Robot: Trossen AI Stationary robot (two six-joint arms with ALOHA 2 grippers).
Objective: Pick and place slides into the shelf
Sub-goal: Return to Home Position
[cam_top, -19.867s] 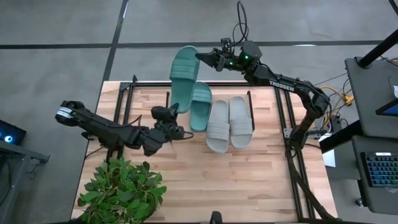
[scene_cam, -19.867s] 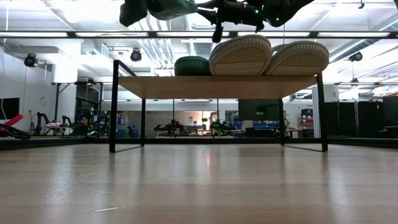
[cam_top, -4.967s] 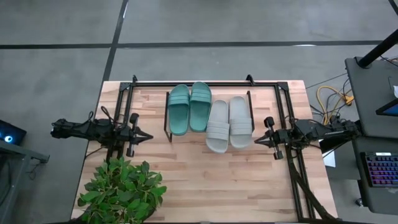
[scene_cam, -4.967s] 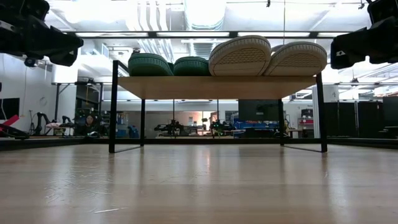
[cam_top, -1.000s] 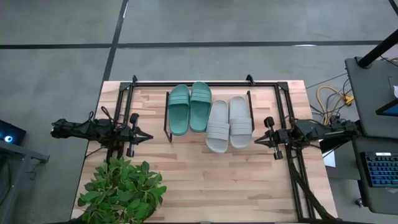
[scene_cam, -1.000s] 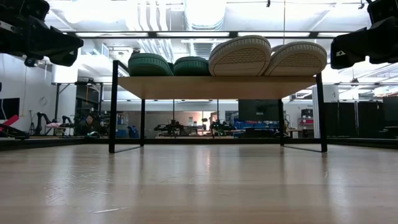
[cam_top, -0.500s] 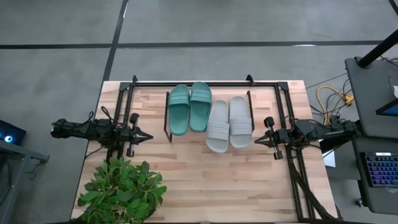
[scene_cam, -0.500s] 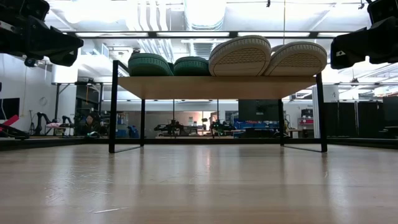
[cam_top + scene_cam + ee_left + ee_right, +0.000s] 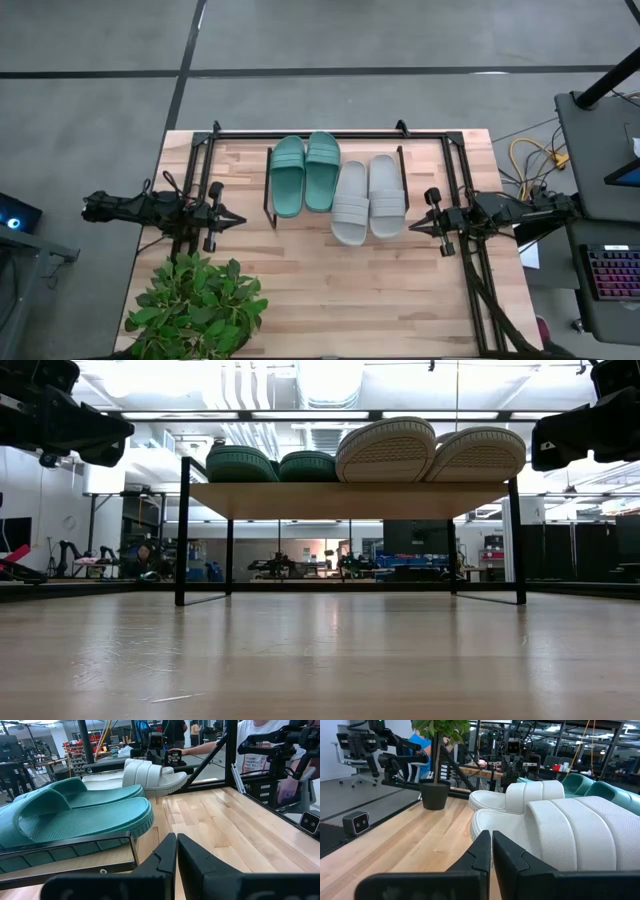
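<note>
Two teal slides [image 9: 305, 172] and two pale grey slides [image 9: 368, 198] lie side by side, soles down, on the shelf's wooden top board [image 9: 350, 499], which stands on thin black legs [image 9: 183, 530]. The grey pair's near ends overhang the board's near edge. My left gripper [image 9: 238, 219] is shut and empty at the table's left, left of the shelf. My right gripper [image 9: 415, 226] is shut and empty at the table's right. Both point at the shelf. The teal slides also show in the left wrist view [image 9: 75, 815], the grey slides in the right wrist view [image 9: 560, 832].
A potted green plant [image 9: 195, 305] stands at the table's near left corner, just near my left arm. A black frame [image 9: 330, 133] runs along the table's far and side edges. People stand beyond the table [image 9: 260, 740]. Bare wood lies near the shelf [image 9: 350, 290].
</note>
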